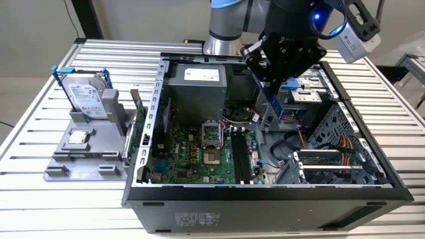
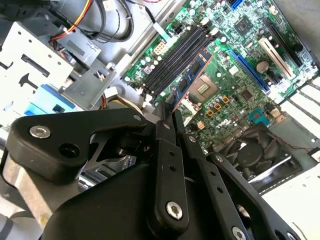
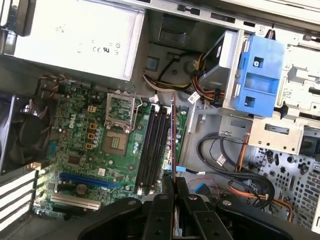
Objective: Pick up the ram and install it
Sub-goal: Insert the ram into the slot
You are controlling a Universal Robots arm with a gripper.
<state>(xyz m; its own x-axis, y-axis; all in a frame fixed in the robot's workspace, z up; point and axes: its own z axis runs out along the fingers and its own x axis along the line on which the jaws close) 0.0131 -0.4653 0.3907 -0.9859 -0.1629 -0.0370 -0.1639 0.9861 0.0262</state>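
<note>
The ram [image 1: 275, 103], a thin blue stick, hangs tilted from my gripper [image 1: 265, 81], whose fingers are shut on its middle. It is held in the air above the open computer case [image 1: 143, 149], over the motherboard's black memory slots [image 1: 239, 155]. In the first wrist view the ram [image 3: 173, 140] appears edge-on as a thin line running out from the gripper [image 3: 173, 186] beside the memory slots [image 3: 154, 145]. The second wrist view shows the ram's [image 2: 190, 79] blue face above the slots [image 2: 172, 62], ahead of the gripper [image 2: 169, 119].
A silver hard drive [image 1: 87, 98] in a blue-tabbed bracket stands on a grey stand [image 1: 83, 159] at the exterior view's left, with a small square processor chip [image 1: 79, 137] lying below it. Inside the case sit a power supply [image 1: 196, 84], cables [image 1: 332, 147] and a drive cage [image 1: 332, 167].
</note>
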